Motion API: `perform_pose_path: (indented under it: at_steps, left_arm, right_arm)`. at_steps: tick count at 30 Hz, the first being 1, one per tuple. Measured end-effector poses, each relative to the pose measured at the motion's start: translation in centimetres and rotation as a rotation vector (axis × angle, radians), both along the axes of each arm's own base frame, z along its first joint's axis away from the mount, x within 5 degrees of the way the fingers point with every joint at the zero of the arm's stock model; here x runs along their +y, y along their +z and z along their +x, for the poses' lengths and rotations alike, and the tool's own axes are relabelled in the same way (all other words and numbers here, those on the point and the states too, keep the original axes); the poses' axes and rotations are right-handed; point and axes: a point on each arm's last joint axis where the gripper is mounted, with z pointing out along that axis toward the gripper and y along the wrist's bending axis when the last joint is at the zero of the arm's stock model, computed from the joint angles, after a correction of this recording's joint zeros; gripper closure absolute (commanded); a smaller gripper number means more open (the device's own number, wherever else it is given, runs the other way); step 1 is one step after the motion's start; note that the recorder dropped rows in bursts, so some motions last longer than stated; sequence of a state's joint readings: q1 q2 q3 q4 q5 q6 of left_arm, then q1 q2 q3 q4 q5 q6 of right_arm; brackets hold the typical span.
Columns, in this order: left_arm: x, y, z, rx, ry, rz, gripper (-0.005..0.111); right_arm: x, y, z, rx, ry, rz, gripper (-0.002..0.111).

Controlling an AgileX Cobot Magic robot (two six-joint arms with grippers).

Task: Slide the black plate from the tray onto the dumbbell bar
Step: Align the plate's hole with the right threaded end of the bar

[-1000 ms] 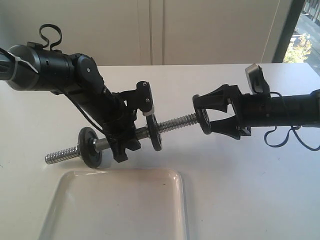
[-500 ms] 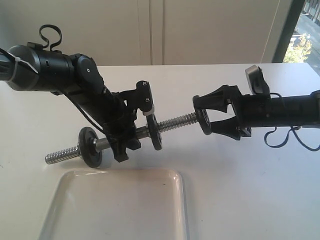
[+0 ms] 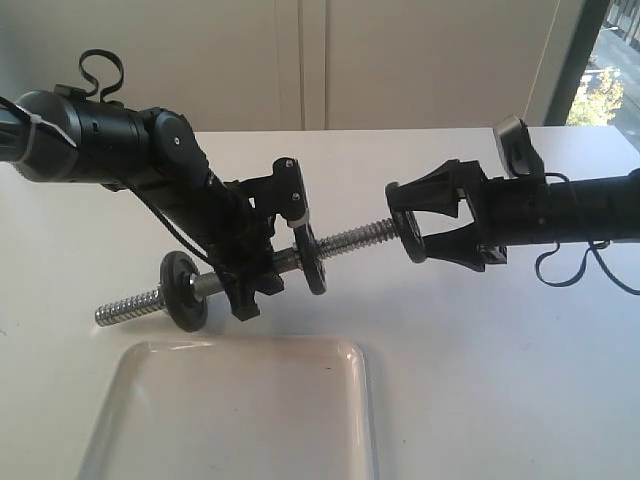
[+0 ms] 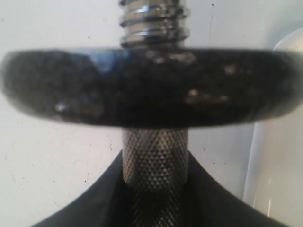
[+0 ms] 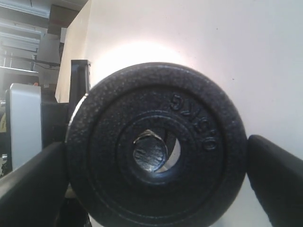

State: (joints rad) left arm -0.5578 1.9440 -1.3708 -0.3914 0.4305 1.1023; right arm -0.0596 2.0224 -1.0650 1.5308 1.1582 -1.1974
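My left gripper (image 3: 256,276) is shut on the knurled middle of the dumbbell bar (image 3: 345,240) and holds it above the table, right end tilted up. Two small black discs (image 3: 186,291) sit on the bar either side of that grip. In the left wrist view the knurled bar (image 4: 155,153) runs between the jaws of the left gripper (image 4: 155,201), under one disc (image 4: 151,87). My right gripper (image 3: 404,220) is shut on the black plate (image 3: 409,236), held upright at the bar's threaded tip. The right wrist view shows the plate (image 5: 156,118) with the bar end (image 5: 148,154) inside its hole, off-centre. The white tray (image 3: 240,410) holds nothing.
The white table (image 3: 500,360) extends right of the tray. A pale wall runs along its far edge, with a window (image 3: 610,70) at the far right. Cables loop off both arms, one beneath the right arm (image 3: 570,270).
The right gripper with the plate has lifted slightly and its arm lies higher. The bar's right end has risen a little with it. The left grip is unchanged.
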Motion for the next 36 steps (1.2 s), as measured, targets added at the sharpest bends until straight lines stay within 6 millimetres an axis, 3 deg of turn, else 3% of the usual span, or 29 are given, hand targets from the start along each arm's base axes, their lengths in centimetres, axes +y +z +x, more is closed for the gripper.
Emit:
perform_pose_path:
  at_steps: [18, 30, 36]
  left_arm:
    - [-0.1, -0.4, 0.3, -0.009, 0.013, -0.006, 0.107]
    - [-0.1, -0.7, 0.4, -0.005, 0.014, -0.003, 0.107]
    - [-0.1, -0.8, 0.3, -0.002, 0.012, -0.001, 0.107]
  right_arm:
    - [0.7, 1.3, -0.2, -0.035, 0.014, -0.002, 0.108]
    - [0.7, 0.3, -0.2, -0.017, 0.027, -0.007, 0.108]
    - [-0.3, 0.1, 0.0, -0.022, 0.007, -0.013, 0.108]
